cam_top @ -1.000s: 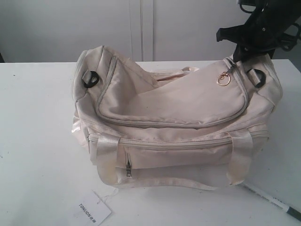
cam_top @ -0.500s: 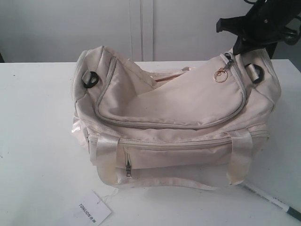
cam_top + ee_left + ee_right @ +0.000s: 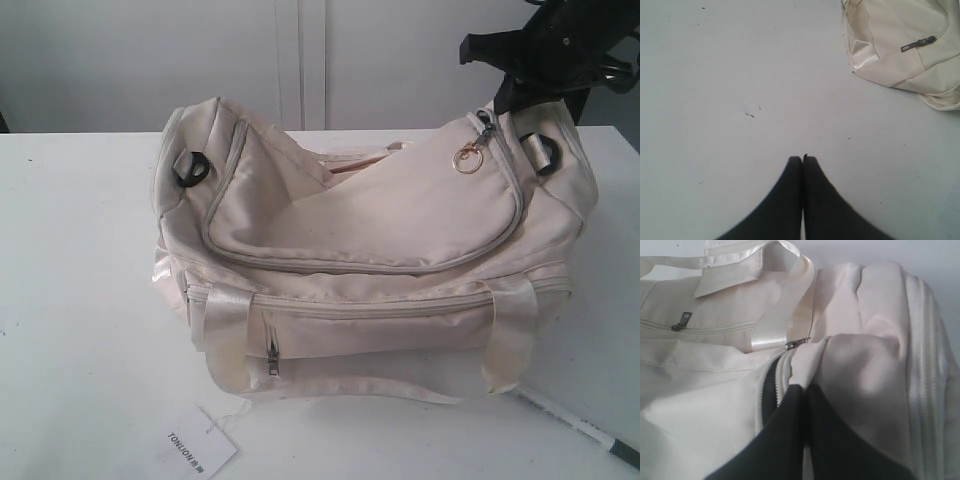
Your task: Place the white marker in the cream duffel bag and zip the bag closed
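Observation:
The cream duffel bag (image 3: 370,250) lies on the white table (image 3: 80,300), its curved top zipper partly open at the right end. The gold ring pull (image 3: 466,160) hangs near that end. My right gripper (image 3: 503,108) comes down from the upper right and is shut on a fold of the bag's fabric beside the zipper (image 3: 804,387), where dark lining shows. The white marker (image 3: 570,422) lies on the table in front of the bag's right corner, dark tip outward. My left gripper (image 3: 802,159) is shut and empty over bare table, with a corner of the bag (image 3: 890,55) off to one side.
A white paper tag (image 3: 200,442) with printed text lies by the table's front edge, left of the bag. A pale wall stands behind the table. Satin handles (image 3: 225,310) drape over the bag's front.
My right gripper has closed on the bag's fabric and risen a little, so the bag's right end and ring pull sit slightly higher. The marker has not moved.

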### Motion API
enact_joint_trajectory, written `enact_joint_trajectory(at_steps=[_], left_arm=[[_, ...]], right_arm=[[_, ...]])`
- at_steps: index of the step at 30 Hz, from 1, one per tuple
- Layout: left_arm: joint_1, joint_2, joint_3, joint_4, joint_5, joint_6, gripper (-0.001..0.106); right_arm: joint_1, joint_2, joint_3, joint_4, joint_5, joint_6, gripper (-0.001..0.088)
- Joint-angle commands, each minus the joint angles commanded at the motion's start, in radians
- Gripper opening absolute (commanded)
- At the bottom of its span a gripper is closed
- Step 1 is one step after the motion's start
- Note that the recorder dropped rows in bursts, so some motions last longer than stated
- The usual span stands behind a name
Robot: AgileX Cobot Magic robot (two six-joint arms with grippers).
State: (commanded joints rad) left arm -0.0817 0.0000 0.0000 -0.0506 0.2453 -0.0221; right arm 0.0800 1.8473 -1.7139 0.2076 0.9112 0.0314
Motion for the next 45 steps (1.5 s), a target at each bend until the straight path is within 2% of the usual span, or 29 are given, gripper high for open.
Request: enact_joint_trajectory(at_steps=[25,30,36,45], left_arm=[[0.0,0.0,0.0,0.007,-0.007,0.003,0.0],[0.0,0.0,0.0,-0.059,-0.145,-0.031,0.0],[0.0,0.0,0.0,-0.06,-0.328,-0.031,0.0],[0.0,0.0,0.0,-0.097,-0.363,-0.042,0.0]], right_arm=[[0.0,0.0,0.0,0.0,0.0,0.0,0.0],[0.0,0.0,0.0,0.0,0.0,0.0,0.0],[0.0,0.0,0.0,0.0,0.004,0.0,0.0],[0.0,0.0,0.0,0.0,0.007,0.0,0.0]])
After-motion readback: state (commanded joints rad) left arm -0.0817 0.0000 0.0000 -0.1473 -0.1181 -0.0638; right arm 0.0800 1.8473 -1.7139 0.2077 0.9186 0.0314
